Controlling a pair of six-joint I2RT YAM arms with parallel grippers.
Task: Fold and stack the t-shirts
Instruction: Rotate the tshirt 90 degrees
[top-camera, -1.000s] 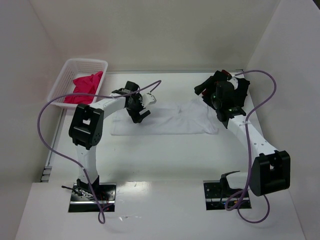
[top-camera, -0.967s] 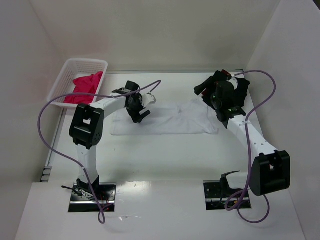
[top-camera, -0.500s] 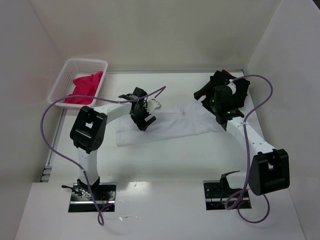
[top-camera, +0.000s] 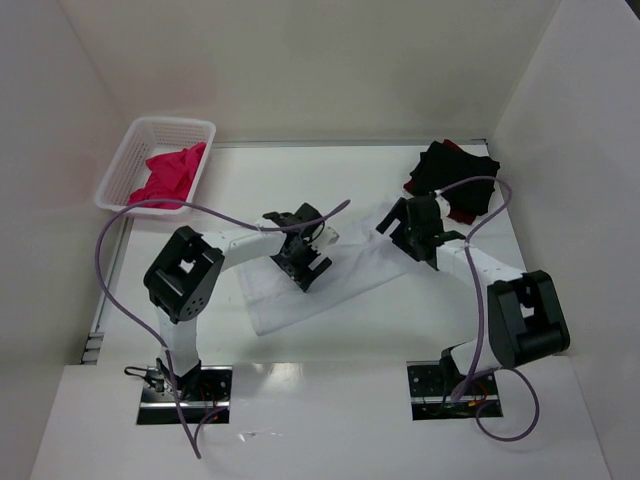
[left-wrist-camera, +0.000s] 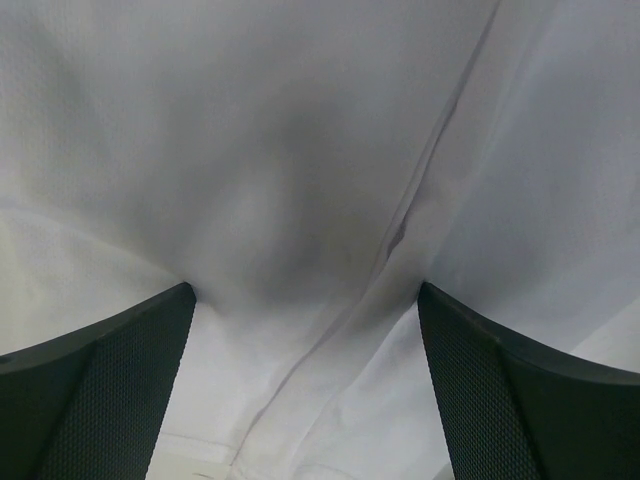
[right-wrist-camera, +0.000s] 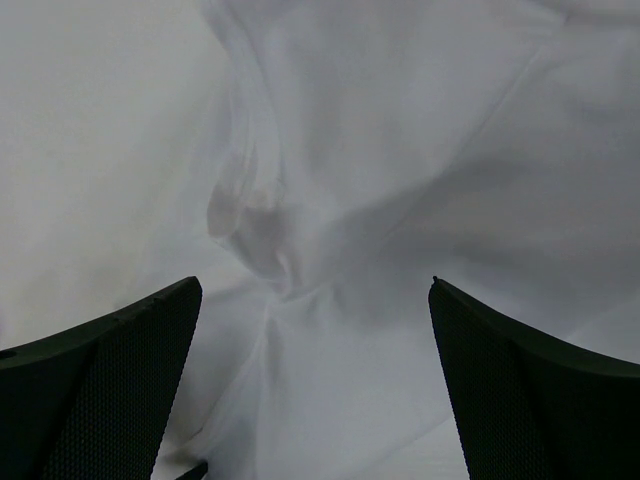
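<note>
A white cloth t-shirt (top-camera: 345, 280) lies crumpled and slanted across the middle of the white surface (top-camera: 350, 190), its left end nearer the near edge and its right end reaching toward the right edge. The left gripper (top-camera: 303, 262) is down on the shirt's left half. In the left wrist view its black textured fingers (left-wrist-camera: 120, 370) are spread wide, with wrinkled white cloth and a seam between them. The right gripper (top-camera: 415, 232) sits at the shirt's right end, its fingers (right-wrist-camera: 110, 370) also spread wide over a bunched fold. A black cloth t-shirt (top-camera: 455, 178) lies heaped in the far right corner. A bright pink t-shirt (top-camera: 165, 178) fills the white plastic mesh basket (top-camera: 172, 122) in the far left corner.
</note>
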